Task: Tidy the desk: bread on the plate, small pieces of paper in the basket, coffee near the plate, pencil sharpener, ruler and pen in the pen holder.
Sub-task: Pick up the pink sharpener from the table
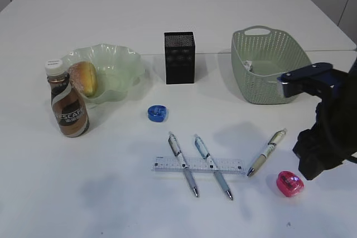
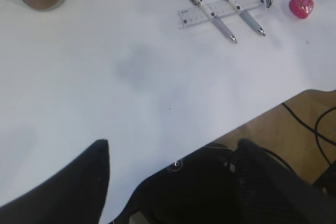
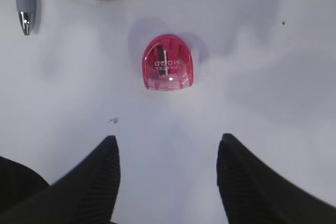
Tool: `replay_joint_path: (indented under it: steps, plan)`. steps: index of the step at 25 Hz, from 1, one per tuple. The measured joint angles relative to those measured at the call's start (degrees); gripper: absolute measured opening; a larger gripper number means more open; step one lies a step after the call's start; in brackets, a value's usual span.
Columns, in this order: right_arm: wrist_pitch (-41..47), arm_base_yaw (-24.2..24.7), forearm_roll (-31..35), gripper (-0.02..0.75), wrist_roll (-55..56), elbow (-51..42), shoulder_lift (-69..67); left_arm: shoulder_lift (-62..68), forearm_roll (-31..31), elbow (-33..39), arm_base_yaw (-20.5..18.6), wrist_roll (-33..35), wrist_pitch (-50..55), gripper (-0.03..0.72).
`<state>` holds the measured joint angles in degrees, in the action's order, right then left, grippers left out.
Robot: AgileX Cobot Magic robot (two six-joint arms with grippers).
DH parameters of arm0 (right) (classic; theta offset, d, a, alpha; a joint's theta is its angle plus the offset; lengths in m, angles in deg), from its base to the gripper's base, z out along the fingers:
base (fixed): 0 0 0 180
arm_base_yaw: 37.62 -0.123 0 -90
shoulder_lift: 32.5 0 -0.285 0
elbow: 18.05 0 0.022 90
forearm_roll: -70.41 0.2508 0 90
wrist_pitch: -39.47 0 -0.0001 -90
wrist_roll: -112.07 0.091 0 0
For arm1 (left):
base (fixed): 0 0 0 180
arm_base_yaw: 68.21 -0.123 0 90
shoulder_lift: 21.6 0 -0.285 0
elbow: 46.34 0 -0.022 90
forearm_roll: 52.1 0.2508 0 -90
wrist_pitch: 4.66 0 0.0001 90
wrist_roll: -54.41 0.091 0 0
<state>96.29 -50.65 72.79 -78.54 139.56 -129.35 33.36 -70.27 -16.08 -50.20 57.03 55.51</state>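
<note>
Pink pencil sharpener (image 3: 169, 62) is lying flat on the white table (image 1: 111, 204) at front right, just beside the tip of the beige pen (image 1: 267, 152), not touching it. Right gripper (image 3: 168, 174) is hovering over the table with its jaws spread wide and nothing between them; the sharpener is sitting just ahead of the fingertips (image 3: 107, 153), apart from them. In the exterior view the right arm (image 1: 326, 132) is blocking part of the green basket (image 1: 268, 62); something small and white is showing inside the basket, too small to tell what. Left gripper (image 2: 170, 153) is hanging near the table's front edge, jaws also spread, holding nothing, well apart from everything.

Clear ruler (image 1: 198, 165) is lying flat at front centre, with two grey-blue pens (image 1: 183, 164) (image 1: 212, 166) crossing over it, both resting on top. Blue pencil sharpener (image 1: 157, 113) is sitting alone between the pens and the black pen holder (image 1: 179, 57), which is standing upright at centre back. Bread (image 1: 83, 77) is sitting in the pale green wavy plate (image 1: 120, 59) at left. Nescafe coffee bottle (image 1: 67, 100) is standing upright just in front of the plate, looking like it's touching the rim, hard to say.
</note>
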Motion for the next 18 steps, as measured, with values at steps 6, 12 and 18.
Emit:
replay_joint_path:
  steps: [6,12,18]
  plan:
    - [-2.86,0.0,0.34,0.465,-0.12,0.0,-4.25,3.3,0.45,0.0,0.0,0.11,0.13,0.527]
    - [-5.53,0.0,0.46,0.465,-0.22,0.0,-6.2,5.78,0.9,0.0,0.0,0.32,0.03,0.527]
    - [-6.1,0.0,0.81,0.466,-0.44,0.1,-7.59,6.6,1.51,0.0,0.0,0.36,-1.02,0.527]
